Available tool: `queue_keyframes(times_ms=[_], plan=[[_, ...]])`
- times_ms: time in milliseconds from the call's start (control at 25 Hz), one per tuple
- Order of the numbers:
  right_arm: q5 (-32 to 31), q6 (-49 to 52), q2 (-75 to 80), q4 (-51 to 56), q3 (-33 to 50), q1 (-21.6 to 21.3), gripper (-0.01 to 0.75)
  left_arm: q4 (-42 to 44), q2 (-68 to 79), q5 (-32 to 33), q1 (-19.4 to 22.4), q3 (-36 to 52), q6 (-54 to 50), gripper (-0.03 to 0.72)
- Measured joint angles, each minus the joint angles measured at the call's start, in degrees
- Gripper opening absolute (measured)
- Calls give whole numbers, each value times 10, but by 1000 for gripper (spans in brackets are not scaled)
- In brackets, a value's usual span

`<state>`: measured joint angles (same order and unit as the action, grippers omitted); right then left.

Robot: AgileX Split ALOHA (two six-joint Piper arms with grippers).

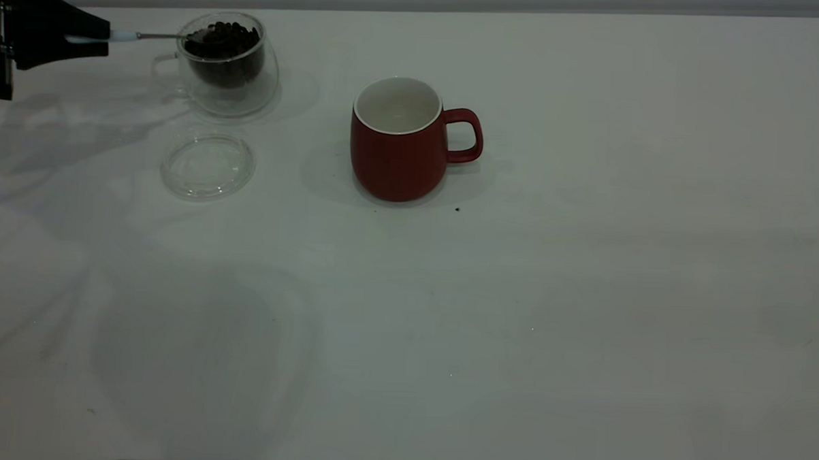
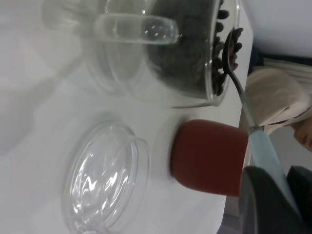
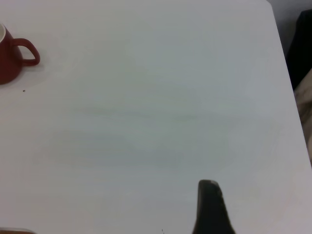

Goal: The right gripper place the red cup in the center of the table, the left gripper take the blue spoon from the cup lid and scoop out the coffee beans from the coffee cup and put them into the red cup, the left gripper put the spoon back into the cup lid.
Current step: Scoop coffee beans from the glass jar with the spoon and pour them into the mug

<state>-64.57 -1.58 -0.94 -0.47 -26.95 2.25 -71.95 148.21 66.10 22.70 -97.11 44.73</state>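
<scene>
1. Exterior view: the left gripper [image 1: 89, 39] is clamped on the blue spoon [image 1: 140, 36], whose bowl rests among the coffee beans [image 1: 226, 43] in the coffee cup [image 1: 228, 64]. The empty cup lid [image 1: 208, 166] lies just in front of that cup. The red cup [image 1: 399, 140] stands upright mid-table [image 1: 516, 295].
2. Left wrist view: beans heap the spoon's bowl [image 2: 233, 46].
3. Right wrist view: only 1 fingertip of the right gripper [image 3: 211, 207] shows; its opening cannot be told.

Dim even light, soft shadows on table [image 1: 584, 297]; wrist views blurred
</scene>
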Motion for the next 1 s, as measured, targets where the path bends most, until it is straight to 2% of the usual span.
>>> queue_keyframes(times_ms=[1000], plan=[[0, 0, 0, 0, 0, 0, 531, -6, 0, 0, -28, 0, -1, 122]])
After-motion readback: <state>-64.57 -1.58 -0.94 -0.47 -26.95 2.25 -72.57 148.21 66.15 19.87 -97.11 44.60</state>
